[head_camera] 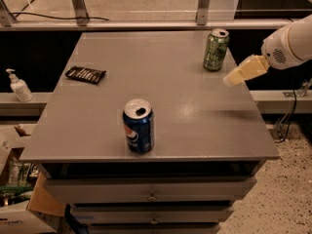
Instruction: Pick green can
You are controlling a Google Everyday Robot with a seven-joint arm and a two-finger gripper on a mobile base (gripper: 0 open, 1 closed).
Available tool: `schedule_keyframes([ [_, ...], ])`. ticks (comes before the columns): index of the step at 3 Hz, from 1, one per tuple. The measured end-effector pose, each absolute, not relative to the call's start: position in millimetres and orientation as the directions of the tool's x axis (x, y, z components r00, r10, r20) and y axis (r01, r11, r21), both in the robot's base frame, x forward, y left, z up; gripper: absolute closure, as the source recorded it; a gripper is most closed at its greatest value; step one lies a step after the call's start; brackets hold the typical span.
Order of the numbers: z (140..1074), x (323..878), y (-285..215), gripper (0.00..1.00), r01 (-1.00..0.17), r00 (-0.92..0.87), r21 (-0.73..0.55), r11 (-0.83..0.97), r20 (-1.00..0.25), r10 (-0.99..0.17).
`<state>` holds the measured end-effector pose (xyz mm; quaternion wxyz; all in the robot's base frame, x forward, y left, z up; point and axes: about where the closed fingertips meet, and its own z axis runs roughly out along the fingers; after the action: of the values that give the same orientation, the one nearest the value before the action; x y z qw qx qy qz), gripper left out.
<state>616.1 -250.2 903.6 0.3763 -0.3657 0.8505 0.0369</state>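
Observation:
The green can [215,49] stands upright near the far right corner of the grey table [161,91]. It has a green body with pale markings and a silver top. My gripper [233,77] comes in from the right edge of the view on a white arm. Its pale fingers point left and sit just right of the can and a little nearer to me, not touching it.
A blue Pepsi can [139,126] stands upright near the table's front edge. A dark snack packet [86,74] lies at the left. A white pump bottle [18,87] stands on a ledge left of the table. Drawers [152,195] are below the tabletop.

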Motion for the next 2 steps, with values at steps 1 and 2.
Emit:
schedule_keyframes([
  [1,903.5,616.1,-250.1,0.0,-0.65,-0.449,-0.212,0.73,-0.667,-0.594],
  [2,896.5,622.2,-249.4,0.0,-0.651,-0.459,-0.176,0.738,-0.683,-0.568],
])
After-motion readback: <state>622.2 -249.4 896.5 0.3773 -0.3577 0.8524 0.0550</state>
